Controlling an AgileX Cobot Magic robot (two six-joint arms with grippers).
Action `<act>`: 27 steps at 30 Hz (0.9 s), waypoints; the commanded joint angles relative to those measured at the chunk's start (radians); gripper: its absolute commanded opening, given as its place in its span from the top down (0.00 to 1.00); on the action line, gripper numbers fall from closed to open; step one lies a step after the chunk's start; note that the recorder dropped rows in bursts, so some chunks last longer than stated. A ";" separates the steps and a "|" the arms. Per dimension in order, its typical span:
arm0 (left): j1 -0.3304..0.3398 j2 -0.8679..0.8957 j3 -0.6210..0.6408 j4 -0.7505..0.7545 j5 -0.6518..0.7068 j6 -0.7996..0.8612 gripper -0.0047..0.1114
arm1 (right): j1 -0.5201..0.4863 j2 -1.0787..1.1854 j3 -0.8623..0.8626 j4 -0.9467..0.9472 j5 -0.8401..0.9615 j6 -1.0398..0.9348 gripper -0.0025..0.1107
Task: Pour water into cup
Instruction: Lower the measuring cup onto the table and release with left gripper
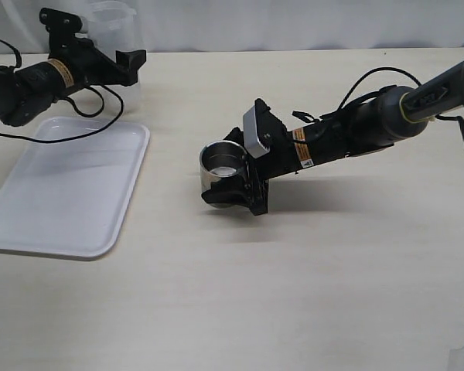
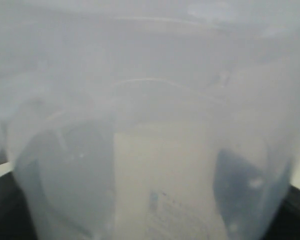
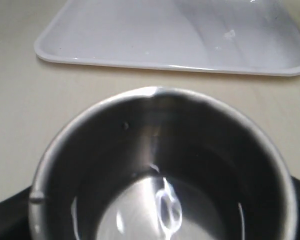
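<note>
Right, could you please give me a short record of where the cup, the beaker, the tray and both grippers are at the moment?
cup: upright, mid-table, gripped by the right gripper
beaker: upright, beyond the tray's far corner, gripped by the left gripper
tray: white, flat on the table, left of the cup
water: cannot tell in either vessel

Robot lab: beige tabletop (image 1: 332, 301), white tray (image 1: 62, 189).

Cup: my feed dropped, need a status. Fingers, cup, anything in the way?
Left fingers closed on beaker, beside tray. Right fingers closed on cup, upright, mid-table. Bare table between them.
</note>
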 commanded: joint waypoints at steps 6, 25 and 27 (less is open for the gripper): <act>-0.001 0.002 -0.008 -0.029 -0.035 0.050 0.96 | 0.001 -0.006 -0.001 0.005 0.002 0.006 0.94; -0.001 0.063 -0.008 -0.086 -0.112 0.099 0.52 | 0.001 -0.006 -0.001 0.005 -0.002 0.007 0.94; -0.001 0.063 -0.008 -0.086 -0.109 0.099 0.40 | 0.001 -0.006 -0.001 0.005 -0.002 0.007 0.94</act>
